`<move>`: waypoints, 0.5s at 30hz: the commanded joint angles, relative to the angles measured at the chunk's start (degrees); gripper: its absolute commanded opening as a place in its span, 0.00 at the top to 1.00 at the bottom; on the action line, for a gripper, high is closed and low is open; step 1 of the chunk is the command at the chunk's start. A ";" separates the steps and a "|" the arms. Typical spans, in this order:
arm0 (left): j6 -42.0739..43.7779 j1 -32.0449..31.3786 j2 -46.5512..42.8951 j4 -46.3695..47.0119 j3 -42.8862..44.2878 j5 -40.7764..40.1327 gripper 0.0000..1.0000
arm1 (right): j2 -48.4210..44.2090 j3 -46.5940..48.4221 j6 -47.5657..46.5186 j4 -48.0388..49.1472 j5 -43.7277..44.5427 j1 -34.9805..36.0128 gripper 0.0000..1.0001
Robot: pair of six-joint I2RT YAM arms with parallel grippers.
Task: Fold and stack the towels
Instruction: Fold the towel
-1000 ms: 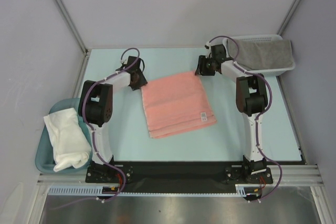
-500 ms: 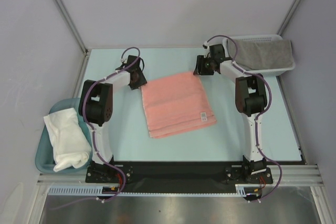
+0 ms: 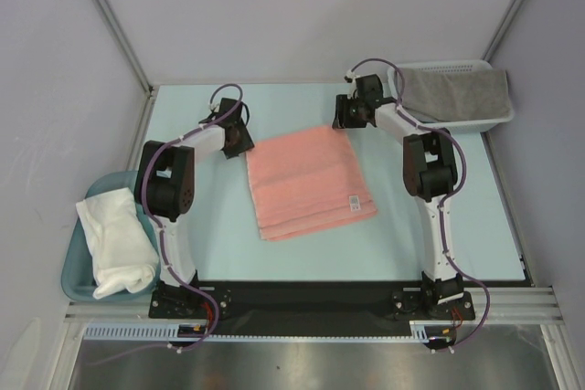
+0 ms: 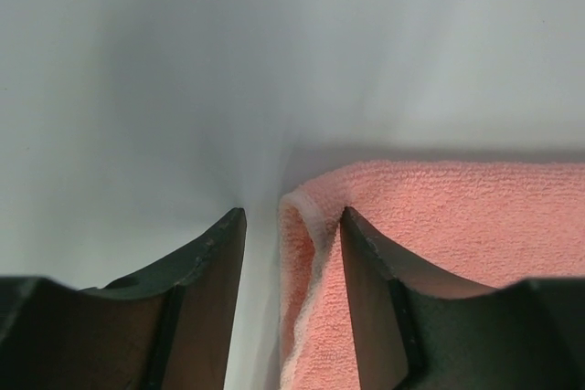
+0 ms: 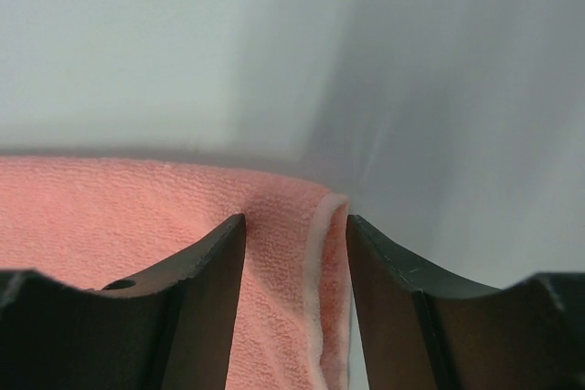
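Note:
A salmon-pink towel (image 3: 306, 180), folded, with a small white label (image 3: 353, 201), lies flat on the middle of the table. My left gripper (image 3: 245, 141) is at its far left corner and my right gripper (image 3: 341, 118) at its far right corner. In the left wrist view the open gripper (image 4: 292, 226) straddles the towel corner (image 4: 315, 226), which rests against the right finger (image 4: 375, 299). In the right wrist view the open gripper (image 5: 294, 226) straddles the other corner (image 5: 292, 216). A white towel (image 3: 114, 239) lies in the teal tub. A grey towel (image 3: 457, 93) lies in the mesh basket.
The teal tub (image 3: 78, 271) sits off the table's left edge. The white mesh basket (image 3: 498, 121) stands at the far right corner. Grey walls close in the back and sides. A black strip runs along the near edge by the arm bases.
My right gripper has moved left and a little farther back, onto the towel's far right corner. The left gripper and the towel have stayed put.

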 commanded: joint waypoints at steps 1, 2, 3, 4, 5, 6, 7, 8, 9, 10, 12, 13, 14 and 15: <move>1.30 0.78 0.76 -0.60 0.63 1.33 0.50 | 1.38 3.01 -1.75 -1.69 1.81 0.20 0.47; 1.39 0.78 1.20 -0.60 1.07 1.42 0.51 | 1.73 3.36 -2.01 -1.96 2.07 0.20 0.47; 1.48 0.78 1.72 -0.95 1.59 1.42 0.52 | 1.91 3.45 -2.01 -2.13 2.42 0.20 0.47; 1.65 0.78 2.51 -1.30 2.90 0.98 0.53 | 2.00 3.54 -2.27 -2.31 2.86 0.20 0.47; 1.74 0.78 2.78 -1.30 3.44 1.41 0.54 | 2.26 3.80 -2.36 -2.22 3.12 0.20 0.47; 2.09 0.78 3.22 -1.65 4.05 1.42 0.55 | 2.61 4.15 -2.37 -2.31 3.38 0.20 0.47; 2.18 0.78 4.35 -2.09 5.80 1.50 0.56 | 2.96 4.50 -2.45 -2.57 3.91 0.20 0.48; 2.27 0.78 4.80 -2.44 6.51 1.85 0.57 | 3.23 5.55 -2.45 -2.84 4.18 0.20 0.48; 2.36 0.78 5.24 -2.71 7.22 2.21 0.57 | 3.93 5.99 -2.45 -3.01 4.18 0.20 0.49; 2.36 0.78 5.68 -2.54 8.09 2.47 0.58 | 4.19 6.26 -2.45 -3.10 4.18 0.20 0.50; 2.53 0.78 6.91 -2.80 9.24 3.52 0.60 | 4.63 7.05 -2.37 -3.01 4.00 0.29 0.55; 2.53 0.78 7.35 -2.89 10.20 3.88 0.63 | 4.98 7.14 -2.28 -3.19 4.09 0.38 0.57; 2.62 0.78 7.96 -2.89 10.39 4.14 0.63 | 5.16 7.14 -2.28 -3.02 4.09 0.29 0.60; 2.88 0.78 8.23 -2.63 10.65 4.58 0.64 | 5.34 7.05 -2.10 -3.02 4.18 0.38 0.69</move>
